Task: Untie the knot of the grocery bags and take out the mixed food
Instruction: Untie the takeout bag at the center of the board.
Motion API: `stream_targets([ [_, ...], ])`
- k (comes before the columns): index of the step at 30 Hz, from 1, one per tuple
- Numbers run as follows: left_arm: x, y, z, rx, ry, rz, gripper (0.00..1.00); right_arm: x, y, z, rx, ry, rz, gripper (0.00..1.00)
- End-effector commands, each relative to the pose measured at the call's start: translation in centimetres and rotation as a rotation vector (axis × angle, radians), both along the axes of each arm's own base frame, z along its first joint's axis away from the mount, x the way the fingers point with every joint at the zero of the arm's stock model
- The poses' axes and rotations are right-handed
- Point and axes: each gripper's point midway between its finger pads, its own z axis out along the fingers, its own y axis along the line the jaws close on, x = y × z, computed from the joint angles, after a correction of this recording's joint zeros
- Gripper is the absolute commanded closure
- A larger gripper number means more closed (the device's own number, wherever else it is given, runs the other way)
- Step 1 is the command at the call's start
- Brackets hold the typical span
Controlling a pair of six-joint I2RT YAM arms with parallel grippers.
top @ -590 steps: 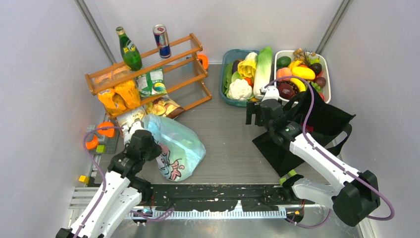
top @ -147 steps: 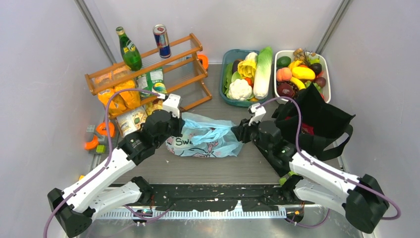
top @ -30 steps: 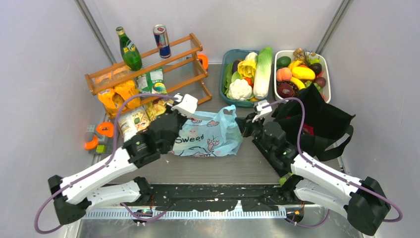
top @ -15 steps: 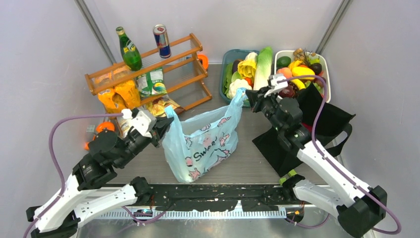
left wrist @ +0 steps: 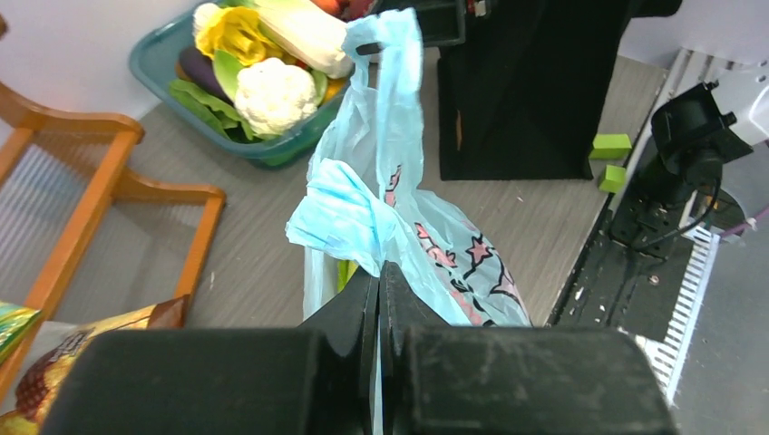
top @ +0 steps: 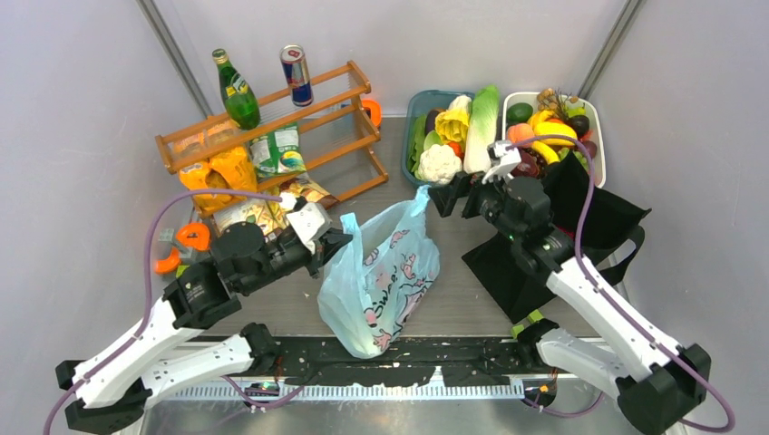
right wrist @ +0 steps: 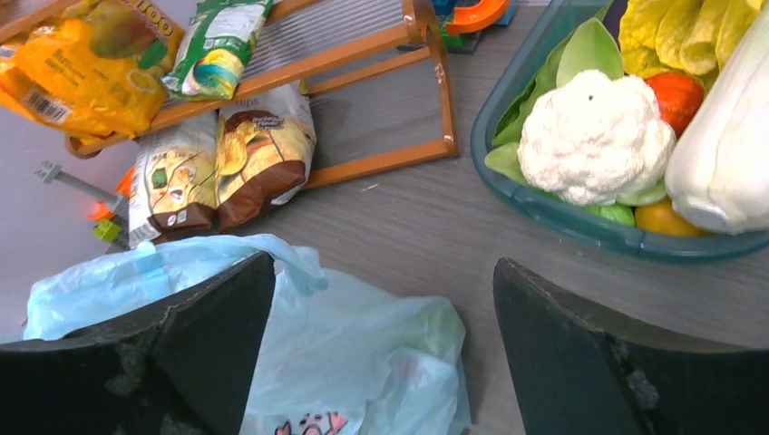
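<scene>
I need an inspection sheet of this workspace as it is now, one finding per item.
Surface: grey table, wood-grain top.
Job's things: blue bag held up by one handle; black tote beside the right arm.
Clutter: wooden rack, vegetable tub, fruit tray at the back.
Grippers: left gripper shut on the bag handle; right gripper open.
Cables: purple cables loop above both arms, clear of the bag.
Surroundings: plain walls, nothing seen.
</scene>
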Motion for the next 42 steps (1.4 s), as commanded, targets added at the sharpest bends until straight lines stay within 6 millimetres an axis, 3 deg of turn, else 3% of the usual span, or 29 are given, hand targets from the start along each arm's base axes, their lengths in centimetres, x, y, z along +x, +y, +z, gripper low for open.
stream_targets([
  [1,-1.0,-1.2,0.7,-0.036,0.008,-0.081,1.0,-3.2,-0.2,0.9,0.181,0.082,0.009,0.03],
  [5,-1.6,-1.2,0.7,-0.033,0.016,-0.108,1.0,-6.1,1.5,0.7,0.233,0.117,0.051,0.04],
  [11,-1.9,-0.3,0.1,-0.016,0.026,-0.094,1.0,-8.4,1.9,1.4,0.279,0.084,-0.049,0.04],
  [18,-1.5,0.9,-0.7,-0.004,0.073,-0.018,1.0,-10.4,2.8,1.2,0.371,0.072,-0.038,0.04],
  [24,-1.7,1.1,-1.7,0.028,0.12,-0.014,1.0,-12.0,5.9,0.0,0.422,0.106,-0.003,0.05],
  [27,-2.5,0.9,-1.7,0.031,0.132,-0.057,0.86,-11.8,7.7,-1.9,0.379,0.16,-0.027,0.04],
  [32,-3.6,1.5,0.5,-0.019,0.102,-0.089,0.24,-11.2,9.2,-3.5,0.319,0.168,-0.07,0.04],
  [34,-3.7,1.9,2.2,-0.064,0.077,-0.082,0.1,-10.9,9.5,-4.0,0.282,0.149,-0.091,0.04],
  [39,-2.0,3.6,6.8,-0.139,0.056,0.061,0.01,-9.6,9.2,-4.7,0.222,0.102,-0.167,0.04],
  [42,-0.1,3.6,8.1,-0.136,0.054,0.152,0.0,-9.3,9.3,-5.2,0.178,0.064,-0.167,0.03],
])
